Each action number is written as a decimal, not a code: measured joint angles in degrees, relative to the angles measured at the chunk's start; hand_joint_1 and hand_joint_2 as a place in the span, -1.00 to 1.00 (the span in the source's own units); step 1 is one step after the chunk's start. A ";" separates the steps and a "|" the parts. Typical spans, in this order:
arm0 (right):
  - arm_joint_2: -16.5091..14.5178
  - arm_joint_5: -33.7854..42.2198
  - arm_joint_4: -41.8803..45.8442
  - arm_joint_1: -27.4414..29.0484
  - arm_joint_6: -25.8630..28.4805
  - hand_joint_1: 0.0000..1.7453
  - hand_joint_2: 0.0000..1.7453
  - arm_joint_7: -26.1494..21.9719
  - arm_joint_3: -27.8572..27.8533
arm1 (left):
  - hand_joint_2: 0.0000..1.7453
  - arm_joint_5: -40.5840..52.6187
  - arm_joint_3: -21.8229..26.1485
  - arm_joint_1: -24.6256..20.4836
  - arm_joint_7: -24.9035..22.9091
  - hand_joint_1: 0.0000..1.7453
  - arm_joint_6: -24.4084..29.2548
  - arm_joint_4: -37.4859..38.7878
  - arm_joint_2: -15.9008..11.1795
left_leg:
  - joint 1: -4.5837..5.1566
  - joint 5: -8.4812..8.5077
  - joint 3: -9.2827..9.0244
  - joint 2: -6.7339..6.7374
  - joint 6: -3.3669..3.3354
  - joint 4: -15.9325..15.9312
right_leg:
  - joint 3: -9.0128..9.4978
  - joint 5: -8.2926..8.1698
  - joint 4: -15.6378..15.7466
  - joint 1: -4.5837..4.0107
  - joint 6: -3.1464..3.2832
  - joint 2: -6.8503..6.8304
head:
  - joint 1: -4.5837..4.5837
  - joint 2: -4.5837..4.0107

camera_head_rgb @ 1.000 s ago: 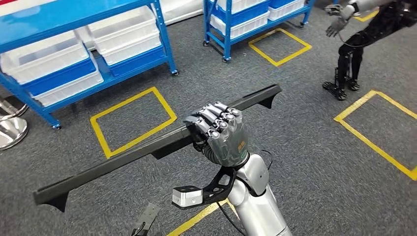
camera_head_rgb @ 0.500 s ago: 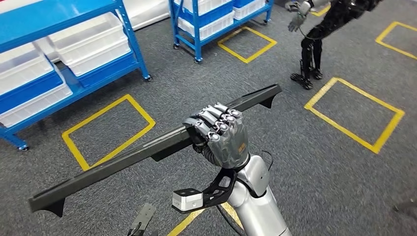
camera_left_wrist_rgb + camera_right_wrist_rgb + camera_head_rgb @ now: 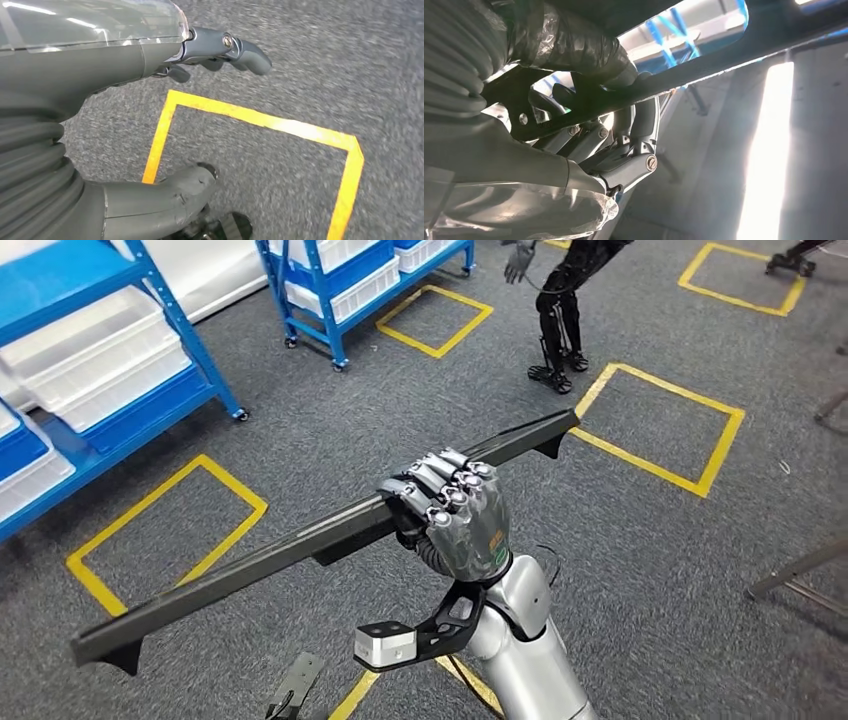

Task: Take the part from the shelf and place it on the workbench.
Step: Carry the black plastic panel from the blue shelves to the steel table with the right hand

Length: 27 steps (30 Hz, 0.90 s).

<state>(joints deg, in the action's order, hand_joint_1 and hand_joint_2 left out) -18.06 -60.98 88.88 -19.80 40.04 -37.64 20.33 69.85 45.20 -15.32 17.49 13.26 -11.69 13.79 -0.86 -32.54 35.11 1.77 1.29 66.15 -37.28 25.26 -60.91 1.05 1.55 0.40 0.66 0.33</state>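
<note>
The part (image 3: 250,565) is a long black bar with a small foot at each end. It is held level and slantwise above the grey carpet. My right hand (image 3: 450,515) grips it near its middle, fingers wrapped over the top. From the right wrist view the bar (image 3: 734,55) crosses in front of the right hand (image 3: 589,150), whose fingers (image 3: 634,135) curl round it. My left hand (image 3: 100,55) hangs over the floor holding nothing, its fingers (image 3: 240,47) and thumb (image 3: 165,197) apart.
Blue shelves with white bins (image 3: 110,370) stand at the far left, and a second blue rack (image 3: 340,280) stands behind. Another robot's black legs (image 3: 560,310) stand at the back. Yellow tape squares (image 3: 160,530) (image 3: 660,425) mark the carpet. A metal leg (image 3: 800,575) juts in at right.
The whole scene has slid to the left, so the camera has turned right. My right hand and the bar keep the same place in view.
</note>
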 joint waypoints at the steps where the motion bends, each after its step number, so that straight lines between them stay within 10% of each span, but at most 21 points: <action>1: -0.03 0.01 0.02 -0.01 0.00 1.00 1.00 -0.01 0.01 | 1.00 -0.05 0.00 0.08 0.01 -1.00 0.01 0.00 0.00 | -0.03 -1.76 1.70 -0.73 0.01 3.86 | -0.10 -0.09 0.00 -0.12 0.17 0.65 | 0.00 0.00; 4: -0.05 0.03 0.01 0.03 0.00 1.00 1.00 -0.02 0.02 | 1.00 -0.19 0.01 0.20 -0.01 -1.00 0.02 0.00 0.00 | 0.07 -1.61 3.57 -1.37 -0.53 7.63 | -0.26 -0.36 -0.01 -0.55 0.42 2.86 | 0.00 0.00; 7: -0.07 0.10 0.03 -0.04 0.00 1.00 1.00 -0.02 0.02 | 1.00 -0.28 0.01 0.01 -0.01 -1.00 0.07 0.00 -0.04 | 0.33 3.74 -1.23 -4.37 -1.76 -2.92 | -0.27 -0.73 0.01 -0.58 0.16 4.91 | -0.01 0.00; 11: -0.07 0.10 0.06 -0.13 0.00 1.00 1.00 0.02 0.10 | 1.00 -0.32 0.00 -0.10 -0.07 -1.00 0.16 0.00 -0.04 | 0.77 5.01 -3.36 -5.45 -2.62 -7.72 | -0.90 -1.76 0.48 -0.02 -1.35 7.38 | 0.00 0.00; 14: 0.03 0.10 0.16 -0.32 0.00 1.00 1.00 0.14 0.11 | 1.00 -0.38 0.00 -0.27 -0.04 -1.00 0.17 0.00 0.04 | 0.57 6.56 -4.01 -3.08 -3.29 -9.98 | -2.31 0.16 -1.92 -0.49 -1.85 4.30 | -0.04 0.00; 18: 0.31 0.10 0.06 -0.42 0.00 1.00 1.00 0.37 0.11 | 1.00 -0.48 0.00 -0.16 -0.07 -1.00 0.16 0.00 0.04 | 0.70 6.88 -3.35 0.25 -3.53 -9.93 | -6.92 5.82 -12.91 -0.26 -2.35 0.11 | -0.05 0.00; 22: 0.49 0.08 0.00 -0.43 0.00 1.00 1.00 0.37 0.13 | 1.00 -0.48 0.00 -0.19 -0.08 -1.00 0.16 0.00 0.10 | 0.41 6.04 -2.53 3.02 -2.44 -8.27 | -0.99 1.72 -3.57 0.13 -2.91 -2.64 | -0.04 0.00; 27: 0.49 0.08 0.01 -0.73 0.00 1.00 1.00 0.87 0.40 | 1.00 -0.36 -0.02 -0.58 -0.11 -1.00 0.11 -0.01 0.17 | 0.43 4.99 -2.54 4.65 -0.71 -7.07 | 0.58 1.07 -0.23 -0.23 -1.06 -2.18 | -0.03 0.00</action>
<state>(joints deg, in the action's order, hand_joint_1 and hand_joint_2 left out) -17.57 -60.90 88.89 -20.53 40.04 -36.77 20.73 69.49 45.18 -15.89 17.38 13.38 -11.70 13.97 -0.43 -27.55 32.57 6.41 0.58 59.08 -36.69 26.34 -61.14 0.82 0.49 -1.78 0.63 0.33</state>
